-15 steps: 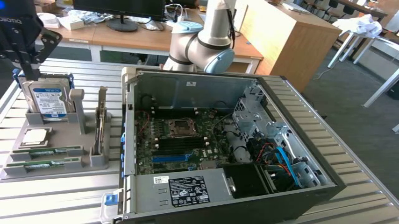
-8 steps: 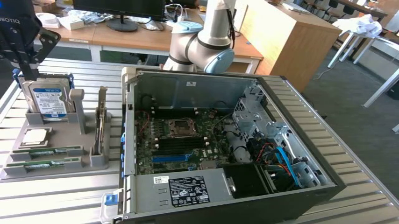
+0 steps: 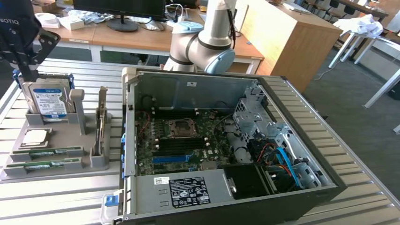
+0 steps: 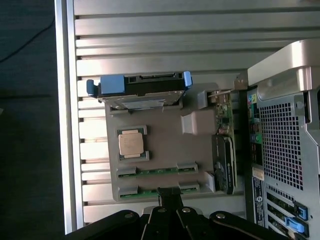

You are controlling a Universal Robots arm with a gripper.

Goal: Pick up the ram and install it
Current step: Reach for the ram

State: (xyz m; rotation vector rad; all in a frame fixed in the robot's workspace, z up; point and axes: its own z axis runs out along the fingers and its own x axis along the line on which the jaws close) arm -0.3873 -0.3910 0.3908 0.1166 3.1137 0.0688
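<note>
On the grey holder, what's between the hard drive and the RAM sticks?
A square metal-topped CPU lies flat in its recess between the hard drive and the RAM sticks. Both the wrist and exterior views show it.

Exterior view: off-arm camera, raised, angled down across slatted metal surface (image 3: 62, 206). Middle distance. Open computer case (image 3: 231, 150) central, gray parts holder (image 3: 100, 161) at exterior view's left, robot arm (image 3: 209, 42) behind case, office desks beyond.

Wrist view: camera on wrist, facing straight down, close above parts holder, jaws in foreground, perforated rear of case alongside.

Shared: parts holder with hard drive (image 3: 48, 101) and CPU (image 3: 35, 137), holder-side edge of case, surface slats around holder.
</note>
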